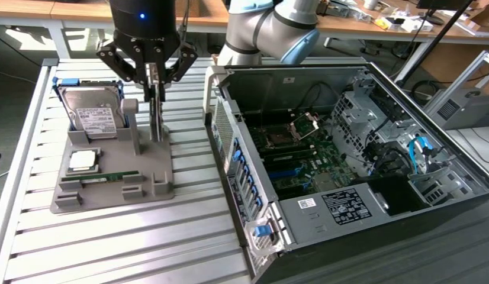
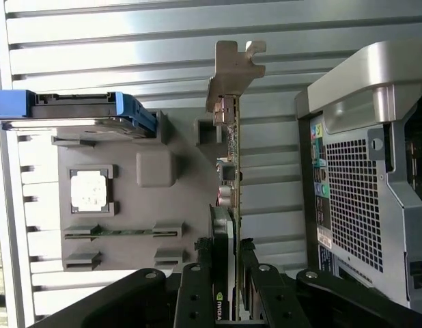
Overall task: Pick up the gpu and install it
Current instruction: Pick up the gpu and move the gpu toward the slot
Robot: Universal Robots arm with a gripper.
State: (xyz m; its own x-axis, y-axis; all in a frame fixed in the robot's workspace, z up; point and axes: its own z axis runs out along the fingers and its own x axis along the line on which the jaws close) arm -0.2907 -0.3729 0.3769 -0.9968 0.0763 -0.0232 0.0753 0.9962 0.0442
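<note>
jaws gripping gpu, at grey holder

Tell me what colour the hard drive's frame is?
Blue; the frame shows best in the wrist view.

Bright light glares off the ribbed silver aluminium table in both views; the open grey metal computer case is shadowed inside.

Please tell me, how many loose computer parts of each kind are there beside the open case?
hard drive: 1
processor: 1
memory stick: 1
gpu: 1, upright in the gripper
Total: 4
</note>
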